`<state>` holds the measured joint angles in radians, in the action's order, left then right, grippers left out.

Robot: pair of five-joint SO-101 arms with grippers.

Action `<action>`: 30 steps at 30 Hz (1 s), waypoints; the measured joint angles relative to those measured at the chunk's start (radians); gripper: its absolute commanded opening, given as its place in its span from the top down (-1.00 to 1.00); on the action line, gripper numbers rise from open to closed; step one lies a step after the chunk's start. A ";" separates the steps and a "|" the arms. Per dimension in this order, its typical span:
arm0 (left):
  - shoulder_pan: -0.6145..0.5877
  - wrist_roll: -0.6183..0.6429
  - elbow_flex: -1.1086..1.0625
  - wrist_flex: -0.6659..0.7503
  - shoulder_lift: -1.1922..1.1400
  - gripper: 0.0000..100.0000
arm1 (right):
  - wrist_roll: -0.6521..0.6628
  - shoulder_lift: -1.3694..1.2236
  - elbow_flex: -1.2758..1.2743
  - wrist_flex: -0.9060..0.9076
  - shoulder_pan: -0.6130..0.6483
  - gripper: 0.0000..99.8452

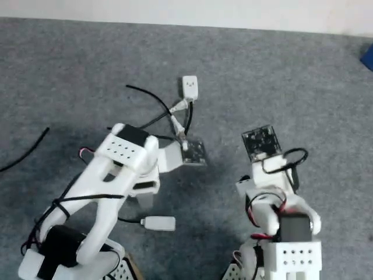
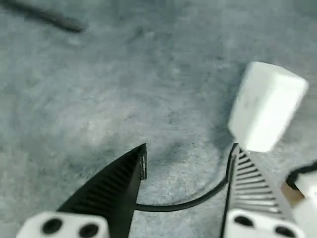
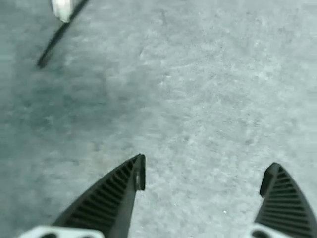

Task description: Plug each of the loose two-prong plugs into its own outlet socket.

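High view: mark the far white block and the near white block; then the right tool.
far white block (image 1: 189, 86), high view, its top face
near white block (image 1: 158, 222), high view, its middle
right tool (image 3: 205, 171), right wrist view, midway between fingertips

The white block (image 2: 265, 106) in the left wrist view is blurred, its face unreadable. The right wrist view's edge cuts off a white piece (image 3: 62, 9) on a black cable (image 3: 57, 37); plug or socket, I cannot tell.

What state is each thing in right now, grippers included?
Left gripper: open, thin black cable passing between.
Right gripper: open, empty, above grey carpet.
Small white oblong plug: lying loose on carpet, unplugged.
White outlet block: lying face up on carpet.
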<state>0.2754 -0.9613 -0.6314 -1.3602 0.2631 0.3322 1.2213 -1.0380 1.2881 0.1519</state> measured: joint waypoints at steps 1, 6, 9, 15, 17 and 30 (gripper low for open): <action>-0.003 0.006 0.000 0.002 0.000 0.47 | -0.002 -0.048 0.011 0.000 0.028 0.27; 0.003 0.015 0.000 -0.083 0.000 0.47 | -0.095 -0.233 0.038 -0.025 0.155 0.27; 0.003 0.015 0.000 -0.166 0.000 0.47 | -0.135 -0.302 0.117 -0.025 0.173 0.27; 0.025 0.015 -0.068 -0.157 0.000 0.47 | -0.150 -0.503 0.276 -0.021 -0.021 0.27; 0.038 0.020 -0.107 -0.120 0.000 0.47 | -0.152 -0.577 0.307 -0.048 -0.115 0.27; 0.178 0.150 -0.169 0.077 0.000 0.47 | -0.173 -0.740 0.322 -0.132 -0.245 0.27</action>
<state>0.4534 -0.8109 -0.8002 -1.2835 0.2631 0.1588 0.4818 -0.7158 1.1561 -0.0936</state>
